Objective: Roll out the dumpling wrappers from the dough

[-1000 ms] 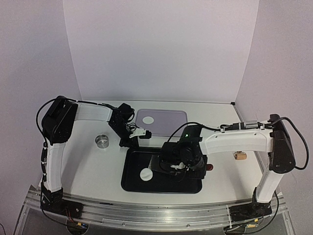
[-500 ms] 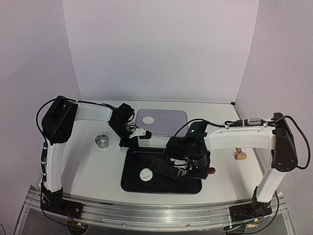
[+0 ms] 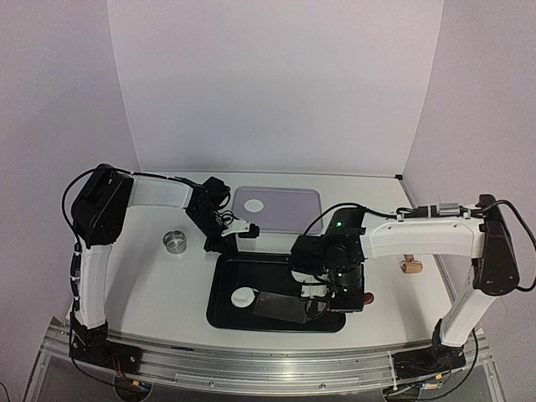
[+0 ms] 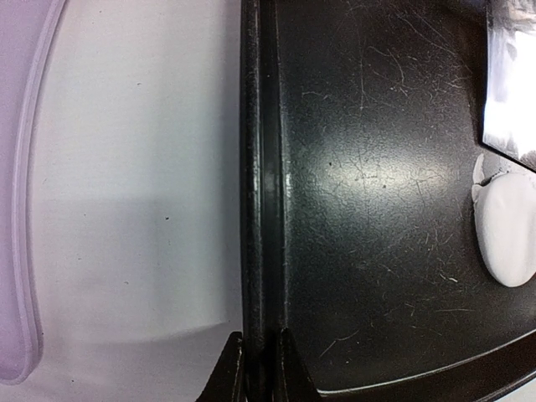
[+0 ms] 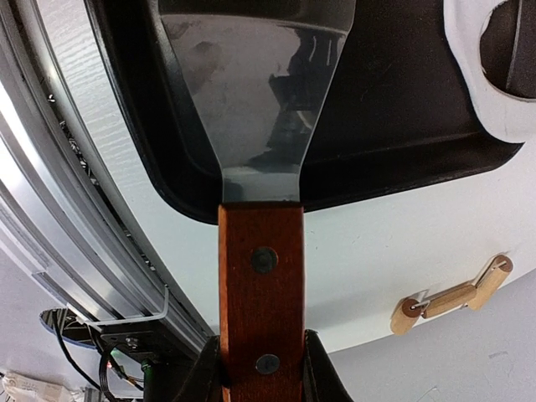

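A black tray (image 3: 224,311) lies at the front centre. My left gripper (image 3: 224,244) (image 4: 261,368) is shut on the tray's far left rim (image 4: 260,167). My right gripper (image 3: 329,290) (image 5: 261,356) is shut on the wooden handle (image 5: 261,285) of a spatula. Its steel blade (image 3: 280,306) (image 5: 260,92) lies low over the tray floor, pointing left. One small white dumpling wrapper (image 3: 244,297) (image 4: 507,234) rests on the tray just off the blade's tip. Another wrapper (image 3: 257,204) sits on the purple board (image 3: 293,209). A white dough ring with a hole (image 5: 494,79) lies on the tray, hidden under my right arm in the top view.
A small steel ring (image 3: 175,241) stands on the table left of the tray. A small wooden roller (image 3: 410,266) (image 5: 452,297) lies right of the tray. The purple board's edge (image 4: 21,167) runs just beyond the tray's rim. White walls close in the back and sides.
My right arm has drawn back to the right with the spatula, baring its blade on the tray. The wrapper on the tray has shifted slightly left. The left arm has not moved.
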Robot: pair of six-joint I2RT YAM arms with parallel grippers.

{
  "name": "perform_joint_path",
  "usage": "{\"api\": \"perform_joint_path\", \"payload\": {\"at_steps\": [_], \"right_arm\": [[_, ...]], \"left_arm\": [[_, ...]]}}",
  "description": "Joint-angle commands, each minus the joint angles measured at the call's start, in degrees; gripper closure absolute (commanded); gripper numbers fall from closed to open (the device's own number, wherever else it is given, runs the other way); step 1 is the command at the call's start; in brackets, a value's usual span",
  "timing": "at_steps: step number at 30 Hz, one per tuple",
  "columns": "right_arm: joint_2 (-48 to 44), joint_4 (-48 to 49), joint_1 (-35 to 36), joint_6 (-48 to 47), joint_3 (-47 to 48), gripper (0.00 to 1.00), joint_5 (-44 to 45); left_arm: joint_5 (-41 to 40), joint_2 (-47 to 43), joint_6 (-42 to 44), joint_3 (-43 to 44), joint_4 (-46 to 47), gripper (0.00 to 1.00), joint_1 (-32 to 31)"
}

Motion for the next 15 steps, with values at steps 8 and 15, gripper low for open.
{"api": "perform_joint_path", "payload": {"at_steps": [8, 15], "right_arm": [[4.0, -4.63, -6.07, 5.05, 8.1, 1.0, 5.77], [9.44, -0.73, -6.43, 3.0, 11.38, 1.0, 7.02]], "left_arm": [[-2.38, -0.7, 2.89, 1.5, 1.24, 1.0, 0.27], [-2.18, -0.71, 2.5, 1.52, 1.25, 1.0, 0.22]]}}
